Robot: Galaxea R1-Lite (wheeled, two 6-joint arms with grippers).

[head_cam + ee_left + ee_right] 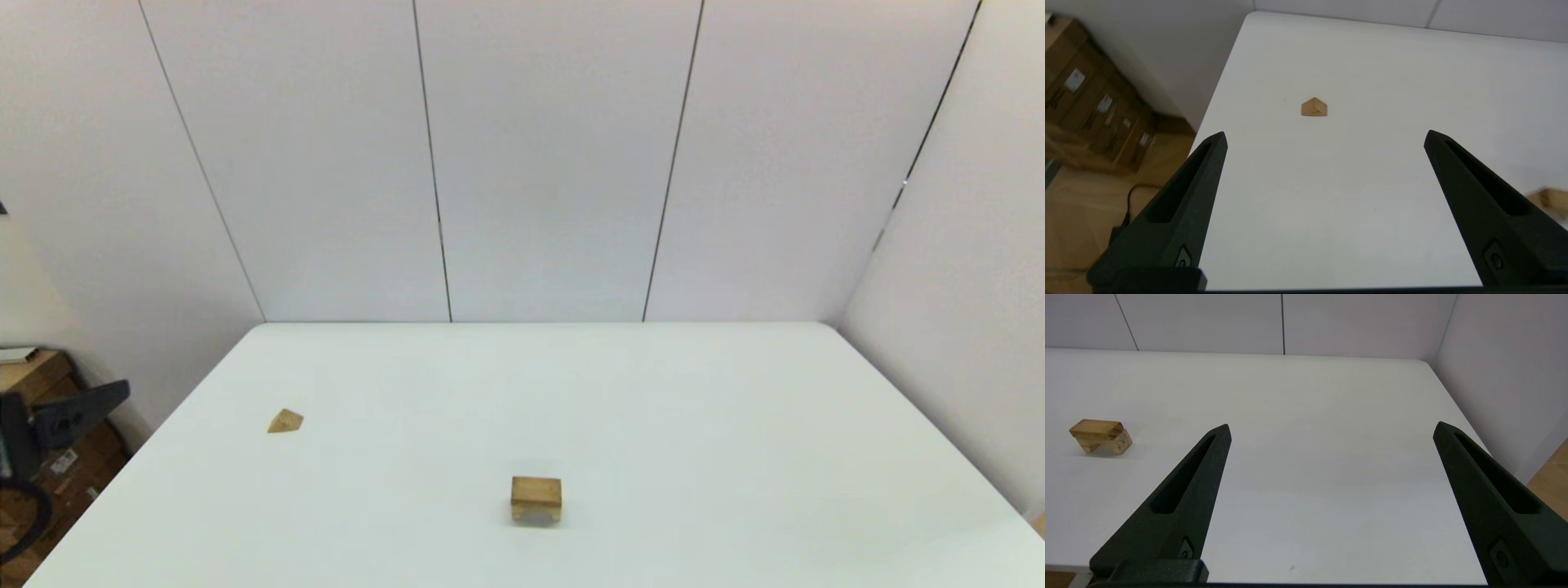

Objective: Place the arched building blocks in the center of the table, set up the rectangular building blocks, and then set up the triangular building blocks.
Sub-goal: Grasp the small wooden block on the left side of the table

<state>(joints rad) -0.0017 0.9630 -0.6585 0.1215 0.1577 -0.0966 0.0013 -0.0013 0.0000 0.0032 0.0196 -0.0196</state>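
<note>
Just white table [735, 457] w/ paneled walls [555, 163], boxes [1094, 106] beside.

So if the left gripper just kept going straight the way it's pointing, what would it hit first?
Probably the triangular block. It lies ahead of the open left gripper, roughly centred between its fingers, with only bare table between. The gripper's height over the table is unclear.

Off to your left you see brown cardboard boxes [1098, 110] with white labels, standing on a wooden floor [1081, 212]. A black cable [1133, 196] trails across that floor. Pale wall panels [555, 163] with dark seams stand behind.
</note>
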